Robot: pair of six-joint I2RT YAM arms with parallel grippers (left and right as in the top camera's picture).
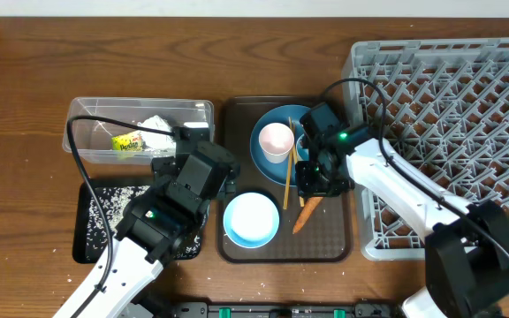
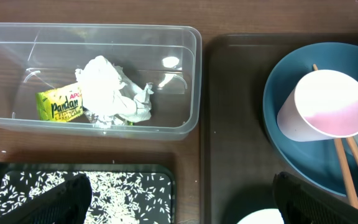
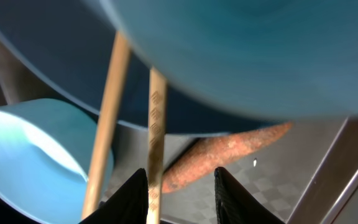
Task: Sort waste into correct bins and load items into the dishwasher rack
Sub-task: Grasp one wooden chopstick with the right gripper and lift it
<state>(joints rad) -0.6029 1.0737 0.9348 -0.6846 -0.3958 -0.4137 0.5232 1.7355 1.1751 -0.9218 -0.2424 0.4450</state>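
The small orange carrot (image 1: 306, 215) (image 3: 229, 149) lies on the brown tray beside the wooden chopsticks (image 1: 287, 175) (image 3: 157, 118). My right gripper (image 1: 313, 181) (image 3: 182, 186) hangs just above them, jaws partly apart. The carrot's near end and one chopstick sit between its fingertips, gripped by neither. My left gripper (image 1: 197, 152) (image 2: 188, 205) stands wide open and empty between the black tray of rice (image 2: 104, 186) and the brown tray. The clear tub (image 1: 140, 110) (image 2: 185, 74) holds the crumpled tissue (image 2: 110, 90) and yellow-green wrapper (image 2: 58, 104). The white-pink cup (image 1: 277, 139) (image 2: 331, 102) lies on the dark-blue plate (image 1: 268, 159) (image 2: 278, 112).
The light-blue bowl (image 1: 252, 218) (image 3: 36, 155) sits at the front of the brown tray (image 1: 325, 238). The grey dishwasher rack (image 1: 467, 115) fills the right side. A blue cup on the plate stands close under the right wrist camera.
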